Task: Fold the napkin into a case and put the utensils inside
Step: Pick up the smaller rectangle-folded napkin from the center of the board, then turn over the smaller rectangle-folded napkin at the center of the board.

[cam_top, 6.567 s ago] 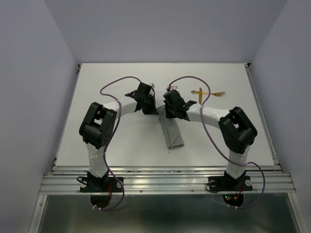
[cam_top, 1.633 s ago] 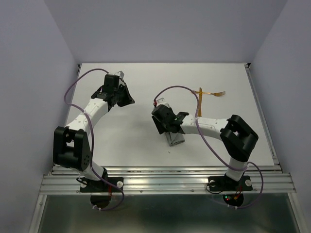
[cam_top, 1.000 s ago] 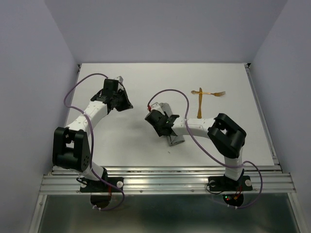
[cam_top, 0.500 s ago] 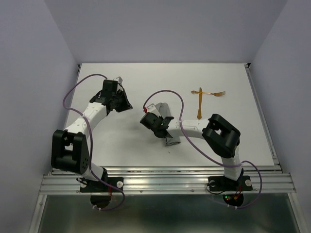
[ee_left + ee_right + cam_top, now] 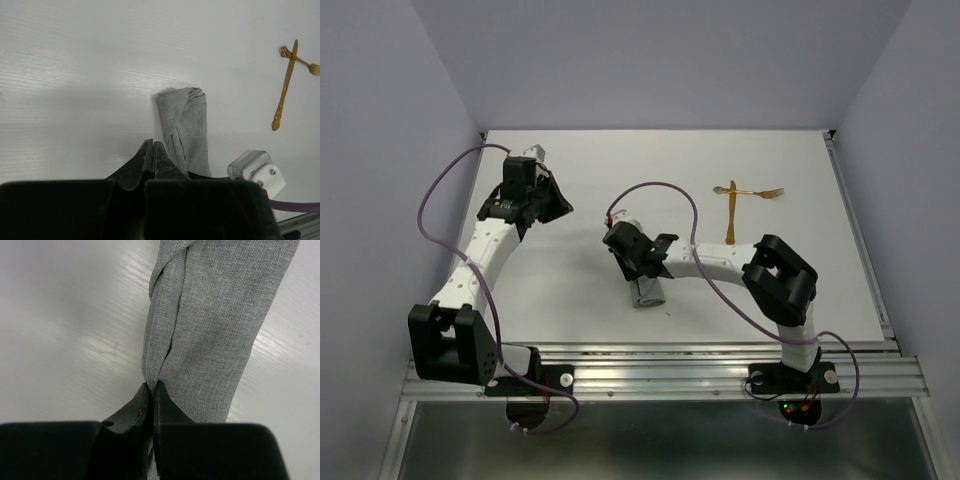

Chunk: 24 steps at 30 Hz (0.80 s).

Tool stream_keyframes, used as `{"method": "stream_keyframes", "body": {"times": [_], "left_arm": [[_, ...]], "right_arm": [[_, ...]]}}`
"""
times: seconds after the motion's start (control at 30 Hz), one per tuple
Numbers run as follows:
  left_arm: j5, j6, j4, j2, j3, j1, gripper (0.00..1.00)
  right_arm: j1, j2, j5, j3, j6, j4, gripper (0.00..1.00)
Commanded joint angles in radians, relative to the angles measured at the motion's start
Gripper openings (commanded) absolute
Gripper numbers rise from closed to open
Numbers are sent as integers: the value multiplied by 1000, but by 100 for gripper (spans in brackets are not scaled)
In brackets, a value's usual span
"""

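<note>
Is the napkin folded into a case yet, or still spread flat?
Folded: the napkin lies as a narrow grey strip with overlapping layers. The utensils lie apart on the table, not inside.

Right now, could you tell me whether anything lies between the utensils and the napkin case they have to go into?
No object lies on the table between the utensils and the case. Only the right arm crosses above that path, with the right gripper shut on the case's edge.
</note>
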Motion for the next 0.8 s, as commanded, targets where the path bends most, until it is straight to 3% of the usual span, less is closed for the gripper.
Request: {"method": "stream_keyframes", "body": {"times": [0.0,0.3,0.77], "left_arm": [[-18,24,-37,-73,69,33,0],[-22,53,-91,-112,134,68,0],[-25,56,-95,-119,126,79,0]], "right_arm": [[9,-42,-132,61,61,86,1],[9,-34,-305,83,101,203,1],[-12,-36,-707,26,160,467,1]]}}
